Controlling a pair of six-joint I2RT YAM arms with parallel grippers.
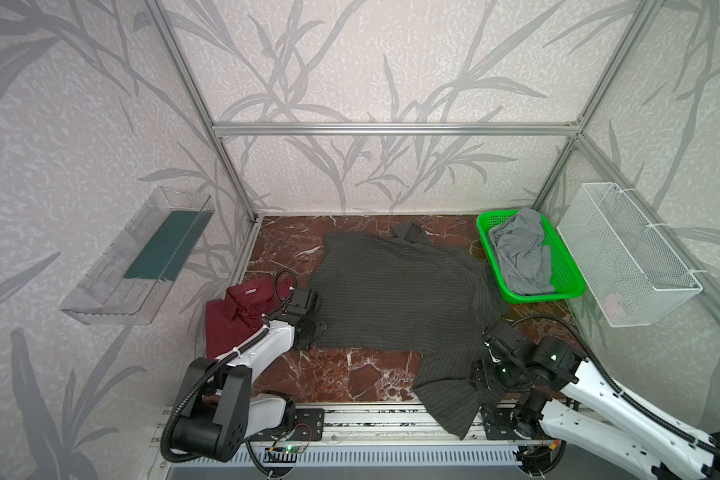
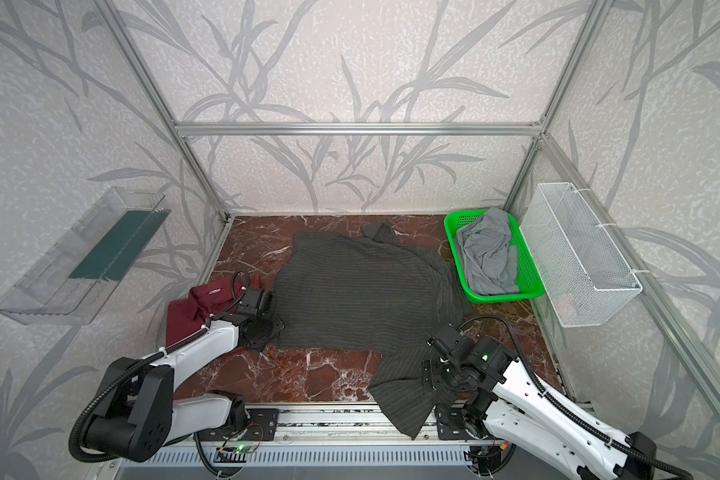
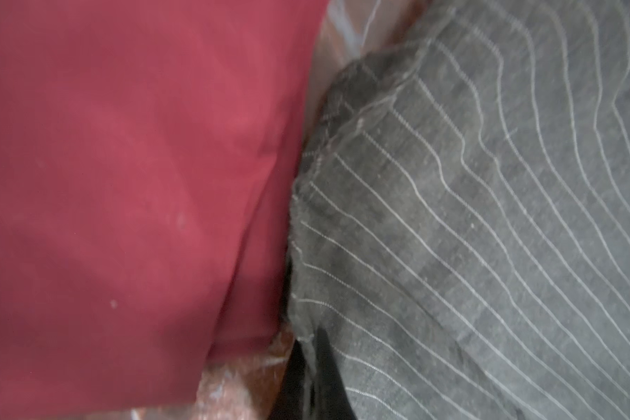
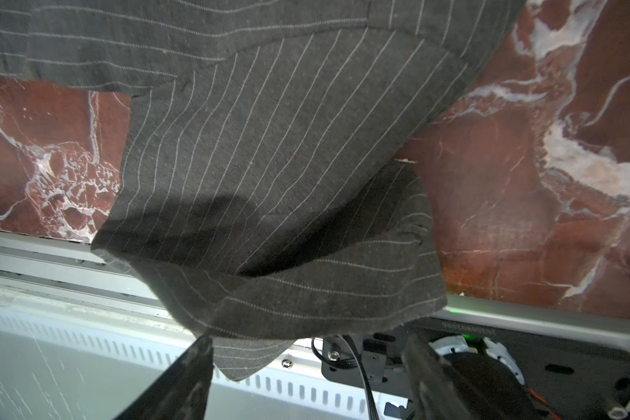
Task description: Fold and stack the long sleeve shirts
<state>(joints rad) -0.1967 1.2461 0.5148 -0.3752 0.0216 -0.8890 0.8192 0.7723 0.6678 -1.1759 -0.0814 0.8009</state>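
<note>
Enclosure: pale walls [image 1: 391, 62] papered with a grey leaf pattern, framed by silver aluminium bars [image 1: 391, 129]. Red-brown, white-veined marble worktop [image 1: 350, 374]. Left wall: clear plastic shelf tray [image 1: 113, 270] with a dark green panel [image 1: 163, 245] inside. Right wall: white wire-mesh basket [image 1: 628, 257]. Back right corner: bright green perforated plastic basket [image 1: 564, 270] holding crumpled light grey cloth [image 1: 520, 253]. Light is even.

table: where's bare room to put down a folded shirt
Best: the table front middle, bordered by the striped shirt hem behind, its sleeve on the right, the rail in front. A narrower strip at the back left, between wall and striped shirt. Crowded: left by the red shirt, back right by the green basket.
</note>
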